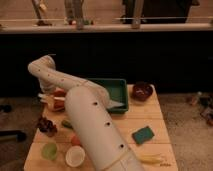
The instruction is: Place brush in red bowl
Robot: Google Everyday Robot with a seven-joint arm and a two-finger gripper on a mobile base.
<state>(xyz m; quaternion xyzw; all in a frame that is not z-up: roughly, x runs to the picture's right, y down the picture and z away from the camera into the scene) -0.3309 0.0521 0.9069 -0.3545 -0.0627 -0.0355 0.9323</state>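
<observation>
The dark red bowl (142, 91) stands at the back right of the wooden table (150, 117). My arm (95, 130) rises from the bottom centre, bends at an elbow at the upper left and comes down to the gripper (50, 96) over the table's back left corner, far left of the bowl. A pale, stick-like thing (44, 97) shows at the gripper beside an orange-red object (59, 101). It may be the brush, but I cannot tell, nor whether it is held.
A green tray (118, 90) sits at the back centre, left of the bowl. A teal sponge (143, 134) and a yellow item (150, 159) lie at the right front. A white bowl (75, 156), a green cup (49, 151) and a dark item (46, 125) are at the left front.
</observation>
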